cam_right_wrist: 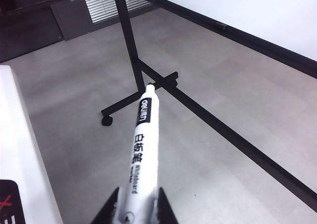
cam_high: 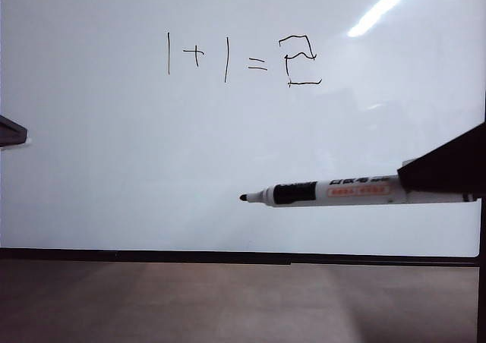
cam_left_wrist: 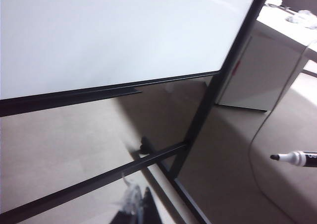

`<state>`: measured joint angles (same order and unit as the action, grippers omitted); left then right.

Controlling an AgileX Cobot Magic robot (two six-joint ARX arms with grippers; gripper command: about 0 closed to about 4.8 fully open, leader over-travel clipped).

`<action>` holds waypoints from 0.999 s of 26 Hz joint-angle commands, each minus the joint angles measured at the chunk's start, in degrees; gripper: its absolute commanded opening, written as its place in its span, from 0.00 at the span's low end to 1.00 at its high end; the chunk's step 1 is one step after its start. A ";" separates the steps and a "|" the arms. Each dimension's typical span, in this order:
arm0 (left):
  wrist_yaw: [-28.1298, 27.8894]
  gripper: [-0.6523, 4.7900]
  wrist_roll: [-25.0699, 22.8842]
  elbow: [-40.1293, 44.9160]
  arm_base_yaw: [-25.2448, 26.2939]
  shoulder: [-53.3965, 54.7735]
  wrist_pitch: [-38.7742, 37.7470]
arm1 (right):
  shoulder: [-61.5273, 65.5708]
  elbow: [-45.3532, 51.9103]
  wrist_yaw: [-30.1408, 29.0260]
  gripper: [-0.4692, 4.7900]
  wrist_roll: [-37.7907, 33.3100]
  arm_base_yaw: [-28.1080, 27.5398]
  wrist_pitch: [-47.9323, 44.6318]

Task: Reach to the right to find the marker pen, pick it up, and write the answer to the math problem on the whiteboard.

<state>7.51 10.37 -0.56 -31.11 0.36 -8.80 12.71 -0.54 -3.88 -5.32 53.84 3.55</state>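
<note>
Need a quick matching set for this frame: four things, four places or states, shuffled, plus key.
Things:
1. marker pen
2. math problem
3. left gripper
4. whiteboard

Places or states:
A. only a dark tip at the exterior view's left edge
B. held level in the right gripper, tip off the board
C. upper middle of the board, wobbly 2 after it
D. glossy white, thin black frame

Pairs: 1-B, 2-C, 3-A, 4-D

Whiteboard (cam_high: 114, 168) reads "1+1=2" — marker pen (cam_right_wrist: 143, 149) "Deli".

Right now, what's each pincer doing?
Left pincer: at the left edge of the exterior view, only a sliver visible; closed, holding nothing.
Right pincer: closed on the marker pen, low in front of the whiteboard.
</note>
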 commanded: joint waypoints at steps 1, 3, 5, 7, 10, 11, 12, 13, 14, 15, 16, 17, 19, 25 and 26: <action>0.68 0.11 0.37 0.07 0.04 0.02 -0.57 | -2.49 -0.20 0.33 0.08 -0.26 -0.07 0.11; 0.68 0.11 0.37 0.07 0.04 0.02 -0.57 | -3.83 -0.20 0.31 0.08 -0.26 -0.07 0.07; 0.68 0.11 0.37 0.07 0.04 0.02 -0.57 | -4.96 -0.20 0.31 0.08 -0.26 -0.07 0.04; 0.85 0.11 0.39 0.04 0.79 -0.13 -0.57 | -5.49 -0.20 0.31 0.08 -0.26 -0.09 0.07; 1.53 0.11 0.37 0.04 7.30 -0.13 -0.57 | -5.62 -0.20 0.31 0.08 -0.26 -0.07 -0.15; 1.57 0.11 0.37 0.04 10.38 -0.13 -0.59 | -5.64 -0.20 0.31 0.08 -0.26 -0.07 -0.17; 1.49 0.11 0.37 0.04 13.88 -0.13 -0.57 | -6.45 -0.20 0.28 0.08 -0.28 -0.44 0.13; 1.36 0.11 0.37 0.04 16.79 -0.13 -0.59 | -7.10 -0.20 0.28 0.08 -0.26 -1.07 0.11; 1.36 0.11 0.37 0.04 20.06 -0.13 -0.59 | -7.89 -0.20 -0.31 0.08 -0.28 -2.67 0.04; 1.33 0.11 0.37 0.04 23.19 -0.13 -0.59 | -8.50 -0.20 -1.01 0.08 -0.28 -4.96 0.07; 1.36 0.11 0.37 0.04 25.68 -0.13 -0.59 | -9.31 -0.20 -1.90 0.08 -0.26 -8.90 0.09; 1.36 0.11 0.37 0.04 28.30 -0.13 -0.59 | -10.12 -0.20 -2.80 0.08 -0.28 -13.18 0.07; 1.31 0.11 0.37 0.04 32.30 -0.13 -0.59 | -12.55 -0.20 -3.69 0.08 -0.26 -24.33 0.11; 1.36 0.11 0.37 0.04 35.08 -0.13 -0.59 | -12.59 -0.20 3.80 0.08 -0.26 -45.09 -1.70; 1.36 0.11 0.37 0.04 35.69 -0.13 -0.59 | -12.59 -0.17 3.78 0.08 -0.26 -46.93 -1.70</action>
<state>8.45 10.59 -0.58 3.81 0.21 -8.80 0.16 -0.54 -0.34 -5.43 8.54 3.29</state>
